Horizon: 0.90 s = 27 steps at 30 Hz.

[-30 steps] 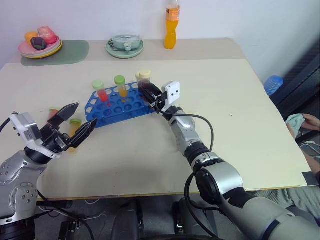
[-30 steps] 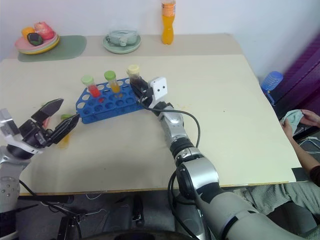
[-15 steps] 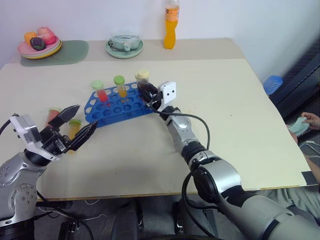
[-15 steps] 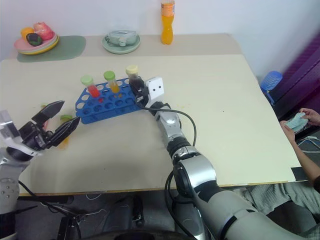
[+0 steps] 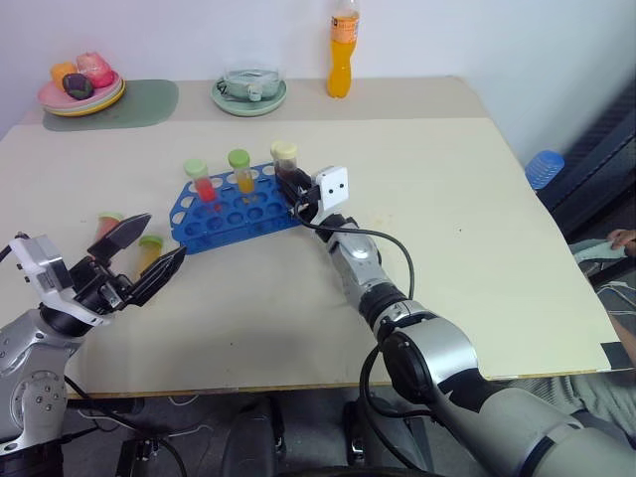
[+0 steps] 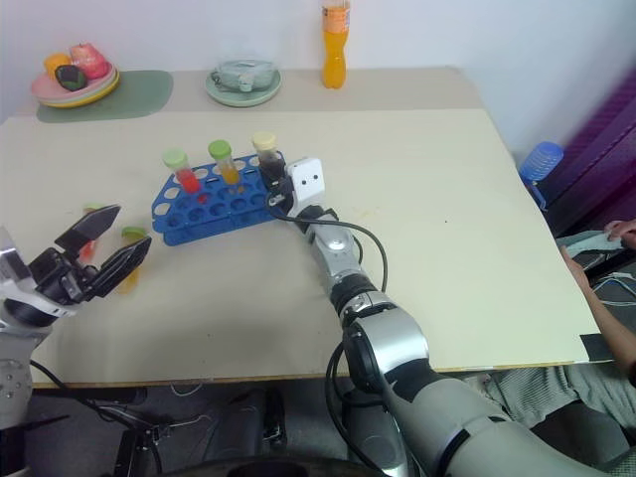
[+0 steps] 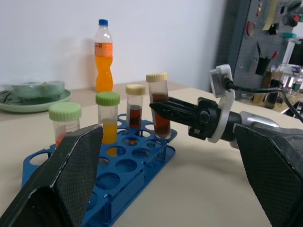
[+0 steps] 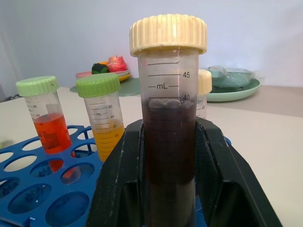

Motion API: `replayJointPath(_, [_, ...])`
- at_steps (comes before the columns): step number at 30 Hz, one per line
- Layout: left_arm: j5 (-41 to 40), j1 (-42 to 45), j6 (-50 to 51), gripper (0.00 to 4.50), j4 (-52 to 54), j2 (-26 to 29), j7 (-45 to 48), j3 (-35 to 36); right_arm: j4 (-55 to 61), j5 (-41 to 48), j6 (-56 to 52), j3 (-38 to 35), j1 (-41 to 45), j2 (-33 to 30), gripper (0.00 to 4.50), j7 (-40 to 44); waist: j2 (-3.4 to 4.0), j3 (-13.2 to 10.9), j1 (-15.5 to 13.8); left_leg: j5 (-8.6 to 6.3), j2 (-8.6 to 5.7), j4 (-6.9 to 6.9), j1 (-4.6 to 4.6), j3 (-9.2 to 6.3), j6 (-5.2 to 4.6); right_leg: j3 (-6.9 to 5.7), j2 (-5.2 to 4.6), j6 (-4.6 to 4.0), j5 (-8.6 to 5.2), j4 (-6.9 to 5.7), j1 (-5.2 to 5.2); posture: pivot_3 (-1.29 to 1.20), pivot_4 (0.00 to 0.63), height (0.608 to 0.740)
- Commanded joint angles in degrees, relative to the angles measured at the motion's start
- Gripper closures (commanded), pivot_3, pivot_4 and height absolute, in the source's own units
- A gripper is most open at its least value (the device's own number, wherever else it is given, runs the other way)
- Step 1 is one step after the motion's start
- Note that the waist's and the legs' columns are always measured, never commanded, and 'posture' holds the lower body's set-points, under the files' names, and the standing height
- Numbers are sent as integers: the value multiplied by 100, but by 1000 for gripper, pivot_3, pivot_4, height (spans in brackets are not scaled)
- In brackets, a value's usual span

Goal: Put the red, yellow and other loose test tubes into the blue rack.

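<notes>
Pale beige tabletop (image 5: 477,248) is stretching out beneath a white wall, with a green mat (image 5: 134,102) lying at its far left corner. On that mat a plate of colourful toy food (image 5: 79,84) is sitting, and further right along the far edge a green dish (image 5: 248,91) and an orange drink bottle (image 5: 342,52) are standing.

Left of the table's centre, the blue rack (image 5: 234,211) is lying at a slant. In it a green-capped red tube (image 5: 202,184) and a green-capped yellow tube (image 5: 240,171) are standing upright, with a cream-capped tube (image 7: 135,105) to the right of them. At the rack's right end a cream-capped dark brown tube (image 8: 168,109) is being held upright, not yet fully down in a hole, and the right gripper (image 5: 298,195) is reaching in from the right with its two black fingers (image 8: 118,184) lying along either side of this tube.

Near the left edge, the left gripper (image 5: 144,256) is hovering with its jaws spread wide and nothing between them. Just beyond it, two loose tubes are lying on the table: a reddish one (image 5: 105,226) and an orange one with a green cap (image 5: 149,250).

At the far right a person's hand (image 5: 621,238) is resting beside the table, and a blue bottle cap (image 5: 544,167) is showing on the floor.
</notes>
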State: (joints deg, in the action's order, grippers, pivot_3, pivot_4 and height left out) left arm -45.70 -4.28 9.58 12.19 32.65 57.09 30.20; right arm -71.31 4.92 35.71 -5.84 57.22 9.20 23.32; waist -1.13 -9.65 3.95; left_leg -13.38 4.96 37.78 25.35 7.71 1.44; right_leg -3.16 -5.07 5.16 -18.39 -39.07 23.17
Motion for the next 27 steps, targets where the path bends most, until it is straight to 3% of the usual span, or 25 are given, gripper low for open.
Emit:
replayJointPath(1, [-54, -8, -138, 0, 7, 32, 53, 167, 4, 97, 201, -122, -25, 32, 1786, 146, 0, 0, 2, 0, 0, 0, 0, 0, 0, 0, 0, 0, 0, 0, 0, 0, 150, 740])
replayJointPath(5, [-44, -33, -180, 0, -33, 10, 74, 169, 24, -185, 429, 24, -71, -43, 16, -46, 1, -1, 14, 0, 1, 0, 0, 0, 0, 0, 1, 0, 0, -1, 1, 0, 150, 740])
replayJointPath(15, [-8, -8, -117, 0, -151, -40, -251, 150, 345, -495, 656, 341, -224, -386, 16, 374, 1, -1, 5, 0, 1, -1, 0, -1, 1, 1, 0, 0, 0, -1, 2, 0, 150, 740])
replayJointPath(19, [-8, 130, -43, 0, -155, -192, -948, 241, 825, -535, 530, 550, -459, -702, 16, 758, 0, 0, 0, 0, 0, -1, 0, -3, 0, 1, -2, 0, 0, 0, 0, 0, 150, 740])
replayJointPath(27, [303, -59, 936, 0, 589, -49, -2880, 293, 3721, 47, -1041, 881, -1815, -1743, 16, 2140, -1, 0, -16, -1, 1, -2, 0, -8, -2, 2, -6, 0, 0, 0, -2, 0, 150, 740])
